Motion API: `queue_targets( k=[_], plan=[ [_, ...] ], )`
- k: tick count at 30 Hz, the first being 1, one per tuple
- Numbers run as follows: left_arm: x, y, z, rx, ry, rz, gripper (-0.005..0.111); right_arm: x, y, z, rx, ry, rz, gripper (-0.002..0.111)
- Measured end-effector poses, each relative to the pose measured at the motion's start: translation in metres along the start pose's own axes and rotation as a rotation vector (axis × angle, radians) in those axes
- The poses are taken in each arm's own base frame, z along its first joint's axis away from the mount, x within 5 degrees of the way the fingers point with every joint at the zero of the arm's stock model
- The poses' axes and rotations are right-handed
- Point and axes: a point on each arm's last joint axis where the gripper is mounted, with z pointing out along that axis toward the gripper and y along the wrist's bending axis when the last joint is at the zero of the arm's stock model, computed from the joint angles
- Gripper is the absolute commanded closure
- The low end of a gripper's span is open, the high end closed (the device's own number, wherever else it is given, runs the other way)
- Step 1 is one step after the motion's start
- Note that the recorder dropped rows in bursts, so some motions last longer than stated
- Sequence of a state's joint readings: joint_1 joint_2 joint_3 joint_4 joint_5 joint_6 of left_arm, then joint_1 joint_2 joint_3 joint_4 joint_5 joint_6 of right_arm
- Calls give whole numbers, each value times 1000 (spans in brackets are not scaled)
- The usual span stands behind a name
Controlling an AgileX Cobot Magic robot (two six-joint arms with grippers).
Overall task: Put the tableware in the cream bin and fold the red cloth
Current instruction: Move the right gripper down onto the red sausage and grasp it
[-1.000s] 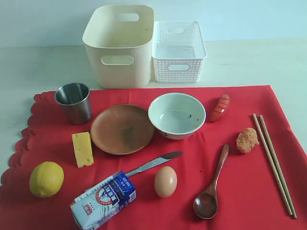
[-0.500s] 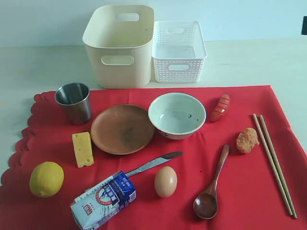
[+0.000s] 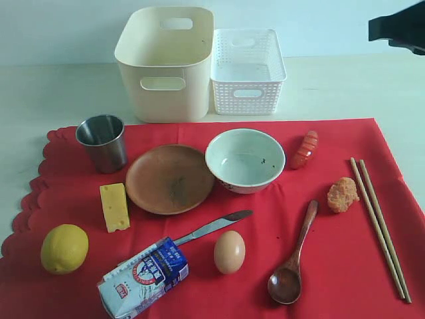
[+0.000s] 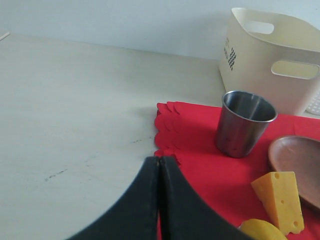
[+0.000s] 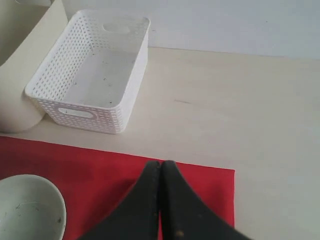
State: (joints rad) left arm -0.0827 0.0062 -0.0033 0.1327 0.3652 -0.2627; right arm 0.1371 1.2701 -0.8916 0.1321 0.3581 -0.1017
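Left wrist view: pinched-empty left gripper (image 4: 159, 161) by red cloth's (image 4: 192, 167) scalloped edge, bare table (image 4: 70, 110) beside; right gripper (image 5: 161, 164) likewise pinched.

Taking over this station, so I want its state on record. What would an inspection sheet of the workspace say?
Surface: pale table, red cloth spread flat on it.
Job's things: steel cup, wooden plate, white bowl, knife, wooden spoon, chopsticks all on the cloth; cream bin behind it, nothing seen inside.
Clutter: lemon, cheese, milk carton, egg, red sausage-like piece, orange crumbed lump on the cloth; white lattice basket beside the bin.
Pincers: left pincer shut, holding nothing; right pincer shut, holding nothing.
Cables: nothing seen.
Surroundings: plain pale wall.
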Motion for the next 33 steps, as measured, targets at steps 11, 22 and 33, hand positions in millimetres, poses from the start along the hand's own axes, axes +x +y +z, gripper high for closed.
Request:
queue_targets(
  k=[11, 22, 33],
  plan=[
    [0, 0, 0, 0, 0, 0, 107, -12, 20, 37, -61, 88, -124, 108],
    [0, 0, 0, 0, 0, 0, 107, -11, 43, 77, -131, 238, -191, 108],
    [0, 0, 0, 0, 0, 0, 107, 11, 46, 128, -146, 467, -186, 69]
  ],
)
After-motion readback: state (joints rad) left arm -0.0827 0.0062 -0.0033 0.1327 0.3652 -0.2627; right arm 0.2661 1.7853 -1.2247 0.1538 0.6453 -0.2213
